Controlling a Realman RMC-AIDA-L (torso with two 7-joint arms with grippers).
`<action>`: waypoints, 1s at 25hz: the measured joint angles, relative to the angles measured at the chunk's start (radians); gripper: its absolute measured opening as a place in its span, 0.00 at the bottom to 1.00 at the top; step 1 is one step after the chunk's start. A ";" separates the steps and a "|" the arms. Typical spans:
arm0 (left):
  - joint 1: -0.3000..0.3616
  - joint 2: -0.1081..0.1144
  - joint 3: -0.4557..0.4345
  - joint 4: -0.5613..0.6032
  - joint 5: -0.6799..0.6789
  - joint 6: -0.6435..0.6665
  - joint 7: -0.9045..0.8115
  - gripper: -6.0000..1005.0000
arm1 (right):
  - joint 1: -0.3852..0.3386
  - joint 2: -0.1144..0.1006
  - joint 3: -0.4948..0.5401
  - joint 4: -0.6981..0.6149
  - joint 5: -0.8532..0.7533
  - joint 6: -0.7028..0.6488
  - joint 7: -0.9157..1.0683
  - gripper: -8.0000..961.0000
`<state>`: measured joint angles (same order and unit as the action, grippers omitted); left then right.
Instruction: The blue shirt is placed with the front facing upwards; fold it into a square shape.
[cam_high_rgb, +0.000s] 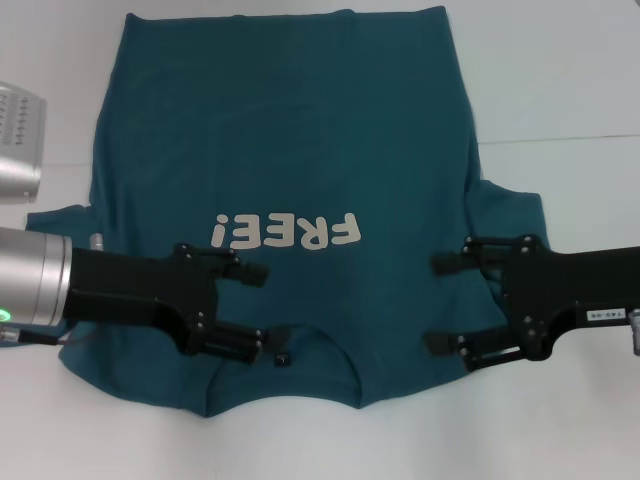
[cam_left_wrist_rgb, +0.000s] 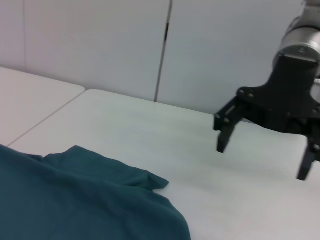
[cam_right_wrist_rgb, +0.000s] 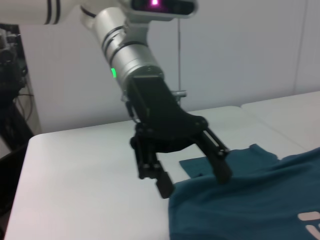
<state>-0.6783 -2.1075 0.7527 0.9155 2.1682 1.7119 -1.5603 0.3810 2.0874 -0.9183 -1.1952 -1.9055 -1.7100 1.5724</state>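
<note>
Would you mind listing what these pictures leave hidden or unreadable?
- Blue shirt: head view, the left sleeve lies under the left pincer and its arm.
- Neck label: head view, too small to read.
- Right pincer: head view, open; whether it touches the cloth is unclear.
- Grey device: head view, cut off by the edge.

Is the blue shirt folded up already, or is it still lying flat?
Mostly flat: the blue shirt lies spread, white lettering showing, both sleeves out. Both open pincers, left and right, are above it.

The blue shirt (cam_high_rgb: 290, 180) lay flat under and between my two grippers, front upward, white "FREE!" letters between them, collar near me, sleeves spread.
</note>
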 joint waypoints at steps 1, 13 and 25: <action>0.000 0.000 0.000 0.000 0.000 0.004 0.007 0.87 | 0.000 0.000 0.000 0.000 0.000 0.000 0.000 0.99; -0.005 0.004 -0.019 0.002 -0.024 0.065 0.029 0.87 | -0.009 0.001 0.012 0.010 -0.024 0.007 0.000 0.98; 0.001 0.006 -0.121 0.003 -0.081 0.061 0.027 0.87 | -0.006 0.000 0.060 0.022 -0.082 0.228 0.134 0.99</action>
<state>-0.6774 -2.1014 0.6320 0.9183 2.0870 1.7730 -1.5331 0.3748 2.0874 -0.8583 -1.1727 -1.9879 -1.4816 1.7061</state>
